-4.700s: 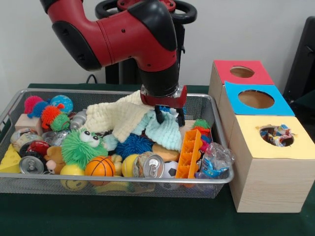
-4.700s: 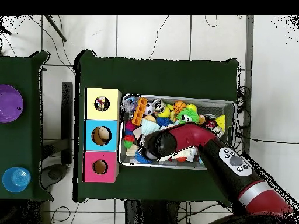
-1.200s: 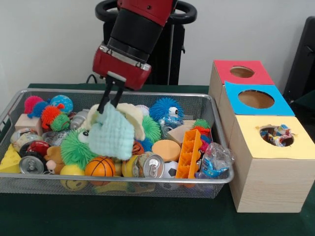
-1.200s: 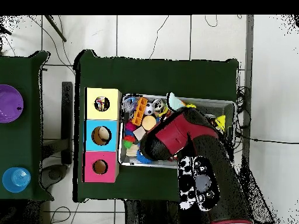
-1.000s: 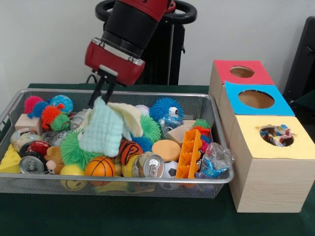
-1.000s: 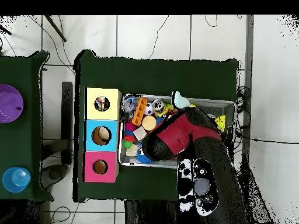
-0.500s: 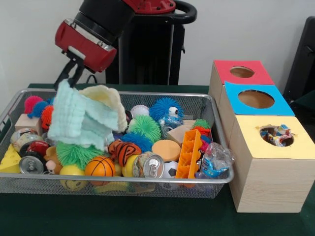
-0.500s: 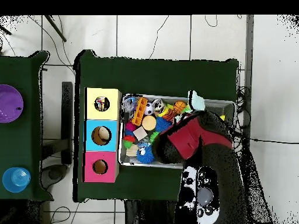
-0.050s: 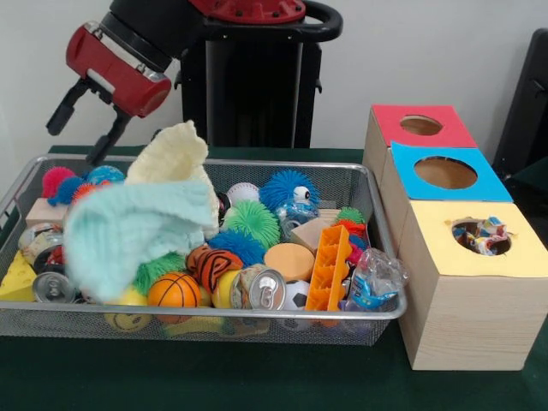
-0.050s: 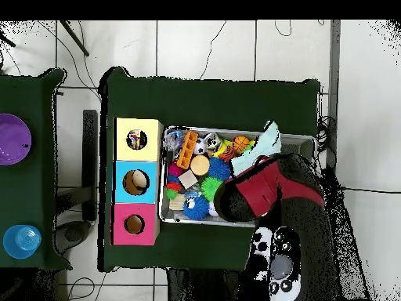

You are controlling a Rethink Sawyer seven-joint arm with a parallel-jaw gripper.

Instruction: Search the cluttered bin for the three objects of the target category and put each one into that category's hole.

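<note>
The gripper (image 9: 79, 127) hangs above the left end of the wire bin (image 9: 360, 184), its two black fingers (image 9: 62, 110) spread wide apart and holding nothing. Just below it, the mint-green cloth (image 9: 120, 231) is draped over the toys at the bin's left side, and the cream cloth (image 9: 175, 158) stands bunched up beside it, its top near the gripper but not touching it. In the overhead view the mint-green cloth (image 10: 269, 139) reaches over the bin's rim; whether it rests on the rim or is caught in mid-air is hard to tell.

Inside the bin, right of the cloths, lie a green spiky ball (image 9: 251, 218), a blue spiky ball with eyes (image 9: 289, 188), a basketball (image 9: 174, 289), a drinks can (image 9: 259, 288) and an orange block (image 9: 330, 265).

Right of the bin stand three wooden boxes: the yellow-topped box (image 9: 471, 248), whose hole shows crumpled wrappers (image 9: 481, 235), then the blue-topped box (image 9: 445, 171) and the red-topped box (image 9: 421, 124).
</note>
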